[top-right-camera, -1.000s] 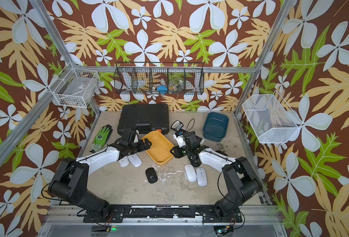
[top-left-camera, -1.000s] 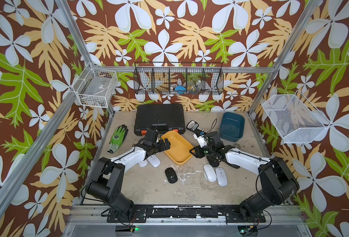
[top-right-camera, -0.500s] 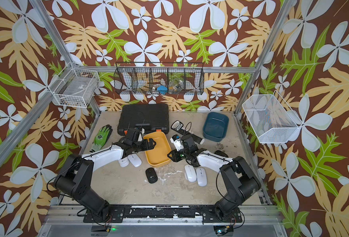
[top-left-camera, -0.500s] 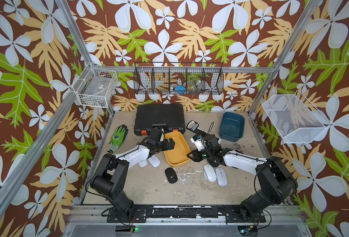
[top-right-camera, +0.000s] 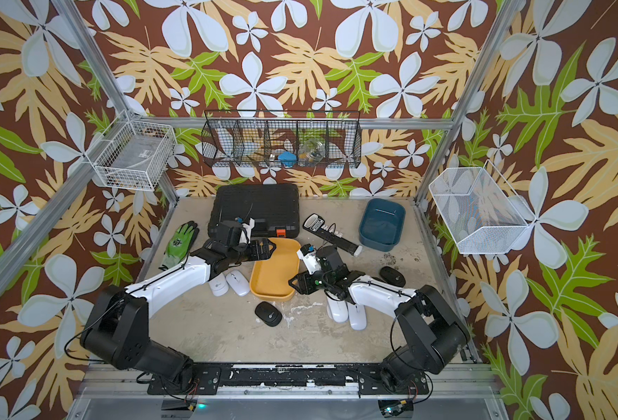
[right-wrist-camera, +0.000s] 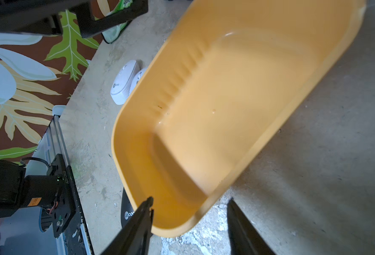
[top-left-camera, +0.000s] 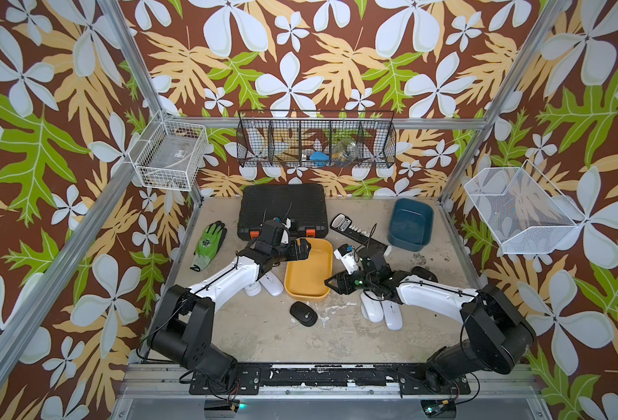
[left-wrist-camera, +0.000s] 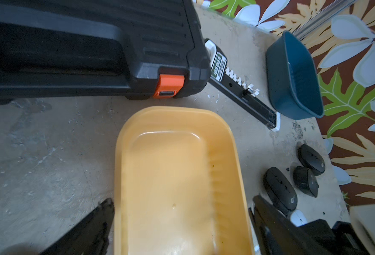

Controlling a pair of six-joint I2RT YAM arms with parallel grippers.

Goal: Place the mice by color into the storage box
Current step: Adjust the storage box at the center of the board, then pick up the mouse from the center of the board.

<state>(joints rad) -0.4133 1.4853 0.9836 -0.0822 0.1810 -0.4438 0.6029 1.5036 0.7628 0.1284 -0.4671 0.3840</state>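
Note:
The yellow storage box (top-left-camera: 309,271) (top-right-camera: 274,271) lies empty mid-table. My left gripper (top-left-camera: 302,251) (left-wrist-camera: 182,205) hangs open over its far end, and its fingers (left-wrist-camera: 103,212) straddle the box's width. My right gripper (top-left-camera: 331,283) (right-wrist-camera: 190,202) is open around the box's near right corner without clamping it. One black mouse (top-left-camera: 303,313) lies in front of the box. Two white mice (top-left-camera: 372,312) lie under my right arm, and two more white mice (top-left-camera: 274,283) lie under my left arm. Three black mice (left-wrist-camera: 280,191) sit to the right. The blue storage box (top-left-camera: 410,223) stands empty at the back right.
A closed black tool case (top-left-camera: 282,207) stands behind the yellow box. A long black-and-white device (top-left-camera: 358,232) lies between the case and the blue box. A green glove (top-left-camera: 210,242) lies at the left. Wire baskets (top-left-camera: 316,140) hang on the walls.
My right gripper's jaws have spread wider at the yellow box's corner. The box has turned straighter and slid toward the front. My left gripper has risen, over the box.

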